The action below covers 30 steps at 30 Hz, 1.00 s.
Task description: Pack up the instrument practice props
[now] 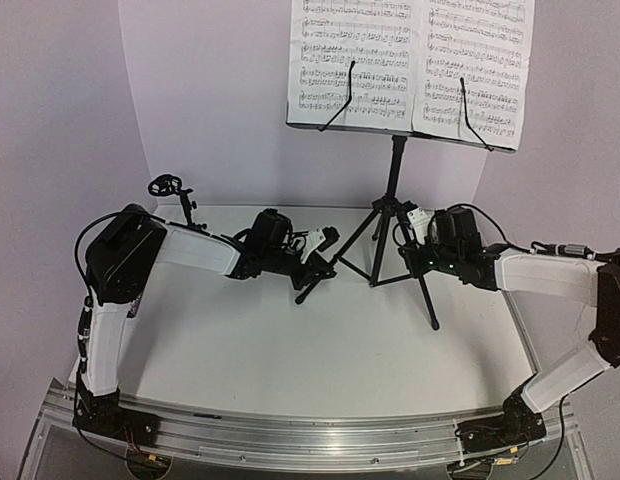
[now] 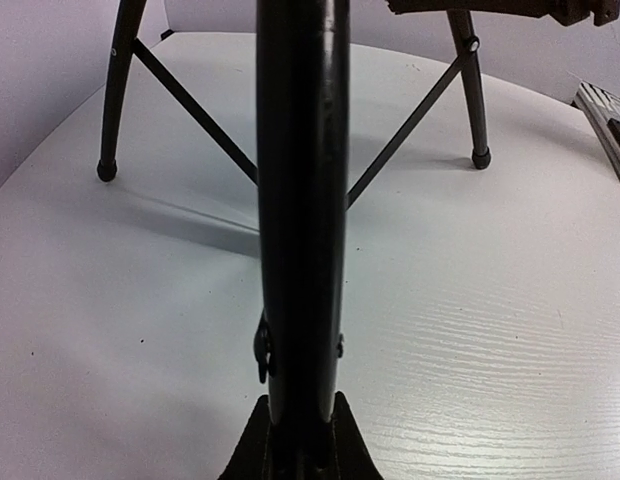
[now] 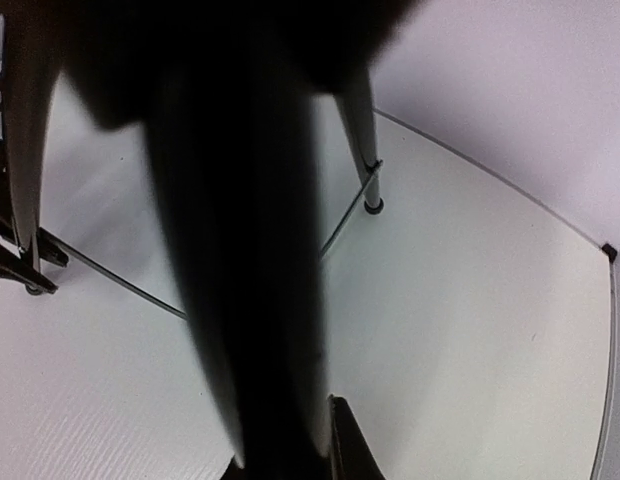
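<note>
**Gripping the music stand low, at its legs**

I am working at the foot of the tall black tripod music stand, which is standing upright toward the back of the white table. My left gripper is reaching in from the stand's left and pinching the near-left leg. In the left wrist view that black tube is running straight up out of my fingers, which are hugging it on both sides.

My right gripper is sitting on the stand's right, against the near-right leg just below the hub where the legs are meeting. The right wrist view is smearing badly. The tube is filling the gap and one finger is lying right beside it. I cannot tell whether that pair is pressed onto the leg or only straddling it.

I am judging that I am going in on two legs because that is where a tripod folds. Two holds should also be steadying a top-heavy stand against tipping.

The white sheet-music pages are sitting on the desk at the stand's top, with two wire arms lying across them. They are riding on whatever I am moving and could slide off if I am tilting it carelessly.

The small black tripod mic stand is standing well to the music stand's left, near the back wall. The microphone is not showing in any view.
</note>
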Each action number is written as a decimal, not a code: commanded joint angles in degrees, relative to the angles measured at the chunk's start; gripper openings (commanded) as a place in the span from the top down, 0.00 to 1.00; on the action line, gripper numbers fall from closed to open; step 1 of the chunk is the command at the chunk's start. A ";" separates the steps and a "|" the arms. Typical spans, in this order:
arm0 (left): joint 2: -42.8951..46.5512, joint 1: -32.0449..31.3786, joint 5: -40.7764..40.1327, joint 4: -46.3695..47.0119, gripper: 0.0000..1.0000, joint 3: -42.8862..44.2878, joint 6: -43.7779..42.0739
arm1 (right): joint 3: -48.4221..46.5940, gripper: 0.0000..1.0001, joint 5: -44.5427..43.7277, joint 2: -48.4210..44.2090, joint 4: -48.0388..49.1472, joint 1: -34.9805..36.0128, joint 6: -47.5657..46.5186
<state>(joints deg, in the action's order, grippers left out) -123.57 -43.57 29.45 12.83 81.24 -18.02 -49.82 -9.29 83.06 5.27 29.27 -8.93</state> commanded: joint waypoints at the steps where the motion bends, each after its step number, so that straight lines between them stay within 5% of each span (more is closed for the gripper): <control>1: 7.06 0.47 -0.58 0.17 1.00 -5.08 2.06 | -2.91 0.93 10.30 3.25 2.21 0.86 0.19; 14: 26.91 6.19 -1.28 -8.27 1.00 -28.27 3.59 | -12.98 1.00 14.73 15.40 2.62 12.54 3.80; 23: 25.34 7.97 0.10 -5.76 1.00 -31.25 1.59 | -12.90 1.00 9.40 16.67 1.46 17.54 4.29; 26: 25.10 8.01 0.52 -5.43 0.97 -30.97 -0.07 | -12.52 0.89 9.30 16.32 1.32 17.77 5.80; 30: 26.61 8.33 0.43 -5.16 0.66 -31.67 -1.41 | -12.78 0.66 7.46 15.31 0.98 18.06 5.79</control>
<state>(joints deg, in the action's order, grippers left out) -97.56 -35.27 28.80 9.43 49.87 -18.03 -62.70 -4.29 97.69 8.74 44.73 -6.51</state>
